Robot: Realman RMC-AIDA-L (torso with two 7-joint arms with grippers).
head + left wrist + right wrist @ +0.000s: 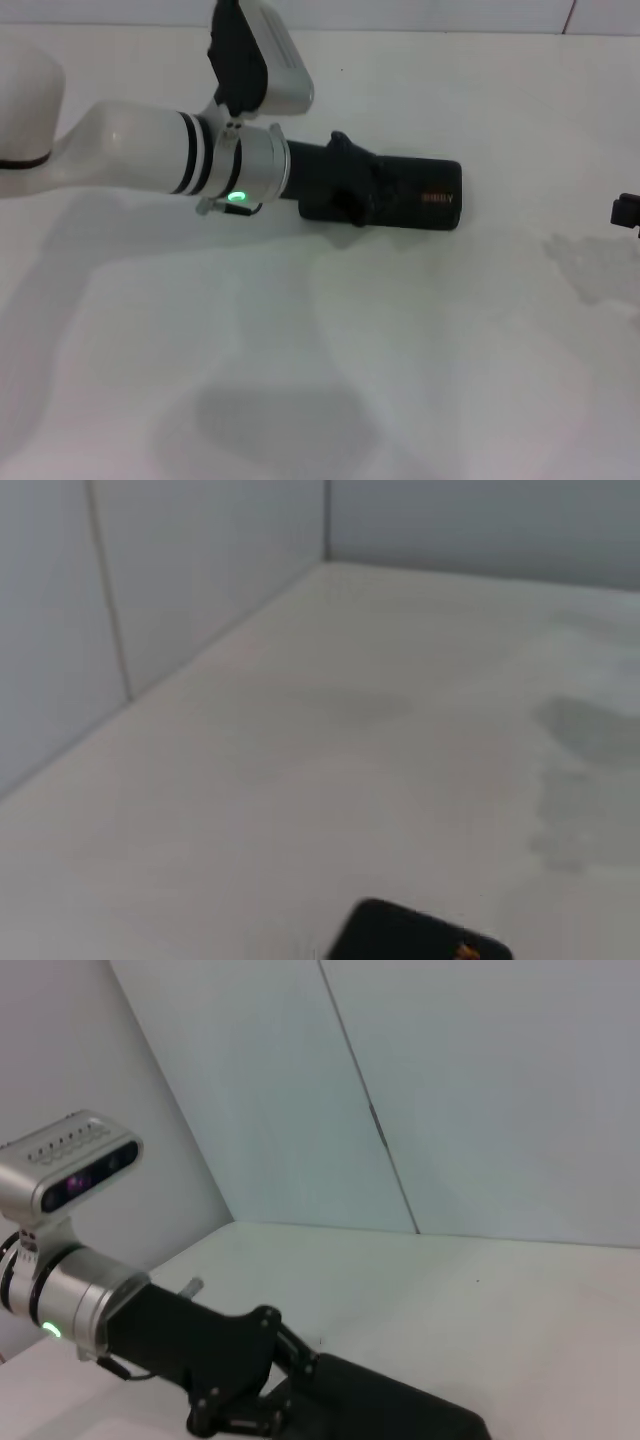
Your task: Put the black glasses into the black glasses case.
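White tabletop (400, 350) is filling the scene, with pale wall panels (480, 1090) rising behind it and meeting in a corner. Lying on this surface, toward the far middle of the head view, is the black glasses case (425, 195), closed, its small orange lettering facing up on the lid. One rounded corner of the case is also peeking into the left wrist view (415, 938), and its dark body is stretching across the lower part of the right wrist view (380, 1410).

The left arm is reaching in from the robot's left, its silver wrist ring glowing with a green light (236, 197). The left gripper (345, 185) is sitting at the near-left end of the case, touching or just over it; whether its fingers are apart, together or clamped on the case cannot be told, since black is blending into black. The right wrist view is showing the same gripper (245, 1390) bearing down at that end of the case.

The right gripper (627, 212) is showing only as a dark sliver at the right edge of the head view, well apart from the case, and its state cannot be told

The black glasses are not showing in any view
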